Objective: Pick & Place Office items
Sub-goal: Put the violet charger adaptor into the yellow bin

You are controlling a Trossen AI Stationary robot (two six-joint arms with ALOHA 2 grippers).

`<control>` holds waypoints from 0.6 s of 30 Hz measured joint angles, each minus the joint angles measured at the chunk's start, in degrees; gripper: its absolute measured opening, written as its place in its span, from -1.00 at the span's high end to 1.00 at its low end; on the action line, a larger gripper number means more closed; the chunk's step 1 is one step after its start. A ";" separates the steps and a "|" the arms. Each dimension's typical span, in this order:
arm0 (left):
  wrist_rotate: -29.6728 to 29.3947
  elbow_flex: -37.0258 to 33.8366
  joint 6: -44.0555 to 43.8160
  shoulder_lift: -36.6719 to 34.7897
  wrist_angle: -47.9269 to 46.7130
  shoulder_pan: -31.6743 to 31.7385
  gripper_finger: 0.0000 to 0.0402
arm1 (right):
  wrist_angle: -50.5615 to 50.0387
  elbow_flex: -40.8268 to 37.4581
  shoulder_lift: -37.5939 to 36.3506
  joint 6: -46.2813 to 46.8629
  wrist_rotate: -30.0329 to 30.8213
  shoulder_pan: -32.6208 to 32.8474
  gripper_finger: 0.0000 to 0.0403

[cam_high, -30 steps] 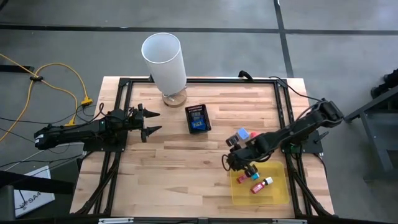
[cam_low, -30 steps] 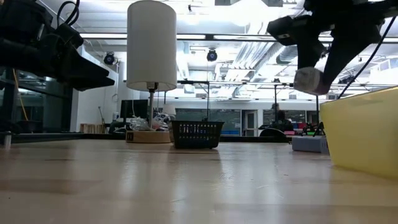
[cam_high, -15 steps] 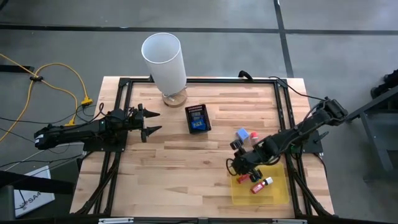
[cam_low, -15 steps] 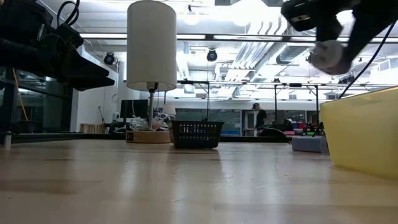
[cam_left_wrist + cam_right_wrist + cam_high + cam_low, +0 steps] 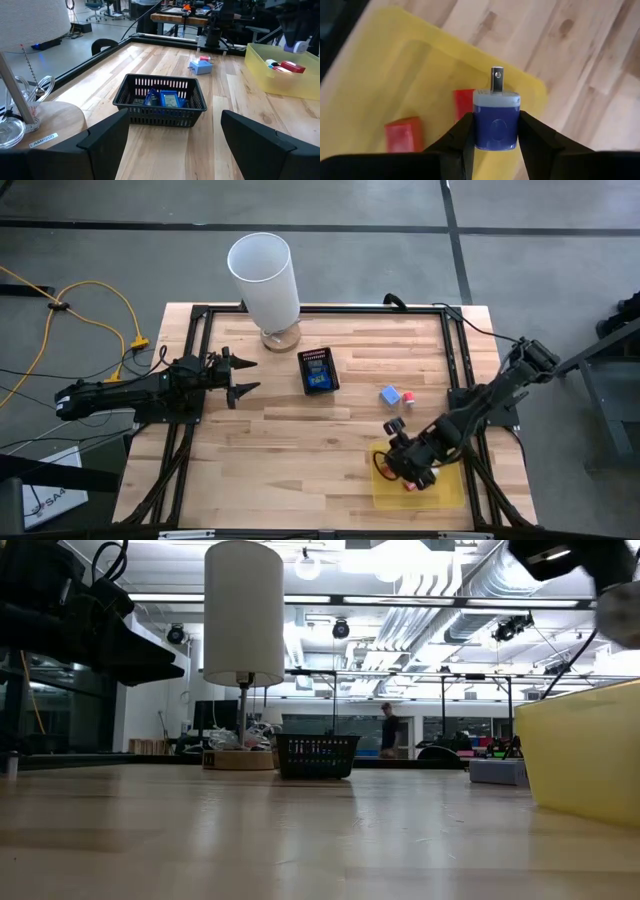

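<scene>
At the far left of the worktop [image 5: 300,440] we see the left claw [image 5: 243,378] waiting above the wood, its two fingers spread wide with nothing between them. Behind it, near the back edge, stands a white lamp [image 5: 264,280] on a round wooden base.

Toward the middle sits the black mesh box [image 5: 318,370], and in the left wrist view we make out blue pieces [image 5: 162,99] lying inside it. Further right, on the bare wood, a pale blue block [image 5: 389,395] lies just beside a small red piece [image 5: 407,396].

At the right front lies the yellow tray [image 5: 450,490]. The right claw [image 5: 407,465] hangs over the tray's back-left part, its fingers pressed onto a blue and white plug block [image 5: 495,117], pinching it at both sides with the metal prong pointing away from the wrist. Below that block, inside the tray, we see two red pieces [image 5: 404,134] on the tray floor; one is partly hidden behind the held block. In the low view the tray's yellow wall [image 5: 580,755] rises at the right edge.
</scene>
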 joint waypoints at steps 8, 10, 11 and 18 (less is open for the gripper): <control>-0.02 0.00 0.00 0.00 0.00 -0.01 -0.53 | 1.21 0.02 1.34 7.63 0.21 5.12 0.43; -0.02 0.00 0.00 -0.02 0.00 0.00 -0.53 | 1.68 0.02 2.71 8.62 0.13 6.35 0.43; -0.02 0.00 0.00 -0.02 0.00 0.00 -0.53 | 2.32 0.02 3.43 8.80 -0.24 6.72 0.44; -0.01 0.00 -0.01 -0.01 0.00 0.00 -0.53 | 7.05 0.02 7.70 9.06 -1.50 8.63 0.43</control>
